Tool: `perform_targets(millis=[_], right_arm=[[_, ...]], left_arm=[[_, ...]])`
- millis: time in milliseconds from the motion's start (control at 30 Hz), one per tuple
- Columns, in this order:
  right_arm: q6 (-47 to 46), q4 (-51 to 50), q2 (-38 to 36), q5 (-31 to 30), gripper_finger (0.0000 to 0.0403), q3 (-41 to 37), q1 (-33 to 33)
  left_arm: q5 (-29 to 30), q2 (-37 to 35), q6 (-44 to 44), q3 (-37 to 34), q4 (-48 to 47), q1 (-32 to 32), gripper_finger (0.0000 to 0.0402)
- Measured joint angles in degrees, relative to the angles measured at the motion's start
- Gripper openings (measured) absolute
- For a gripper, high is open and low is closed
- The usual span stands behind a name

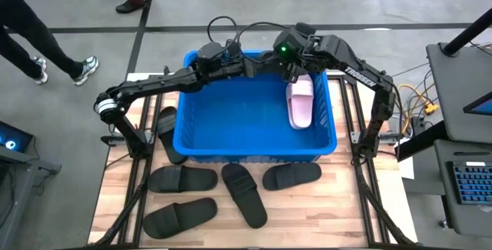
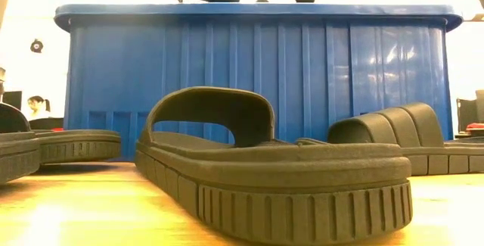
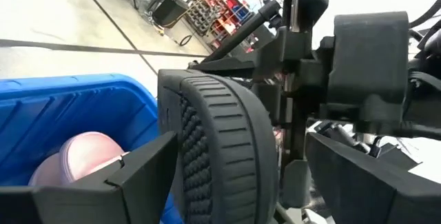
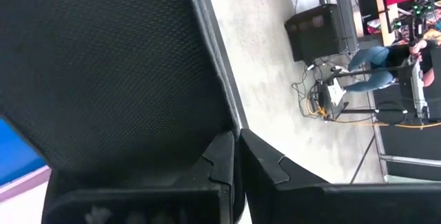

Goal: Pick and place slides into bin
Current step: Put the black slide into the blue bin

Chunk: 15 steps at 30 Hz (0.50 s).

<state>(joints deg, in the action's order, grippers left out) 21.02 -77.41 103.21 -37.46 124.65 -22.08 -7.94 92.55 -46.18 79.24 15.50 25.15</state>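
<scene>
Above the blue bin's [image 1: 192, 136] far rim, the left gripper [image 3: 227, 176] has its wide-set fingers around a black slide [image 3: 220, 155], not yet gripping it — the right gripper [image 4: 236, 156], pinched closed, holds it. One pink slide [image 1: 300, 104] lies inside the bin; five black slides [image 1: 244, 195] remain on the table [image 1: 323, 219].

right gripper [image 4: 236, 156] – lower centre, fingers pressed together | black slide [image 4: 103, 65] – textured surface fills the upper left | bin [image 4: 17, 156] – blue sliver at the left edge | floor [image 4: 275, 58] – grey, upper centre | person [image 4: 372, 62] in jeans, right edge
</scene>
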Motion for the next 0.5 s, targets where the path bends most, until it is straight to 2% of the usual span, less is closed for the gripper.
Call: perform_targets(millis=[167,500], right_arm=[[-0.4,0.0,-0.3,-0.1,0.0008,1.2,0.5],[-1.3,0.1,-0.6,-0.8,0.0008,5.9,2.8]], left_arm=[[-0.6,0.0,-1.5,0.0,-0.2,0.6,0.0261],[-1.9,0.0,-1.4,0.0,0.0,1.2,0.0099]])
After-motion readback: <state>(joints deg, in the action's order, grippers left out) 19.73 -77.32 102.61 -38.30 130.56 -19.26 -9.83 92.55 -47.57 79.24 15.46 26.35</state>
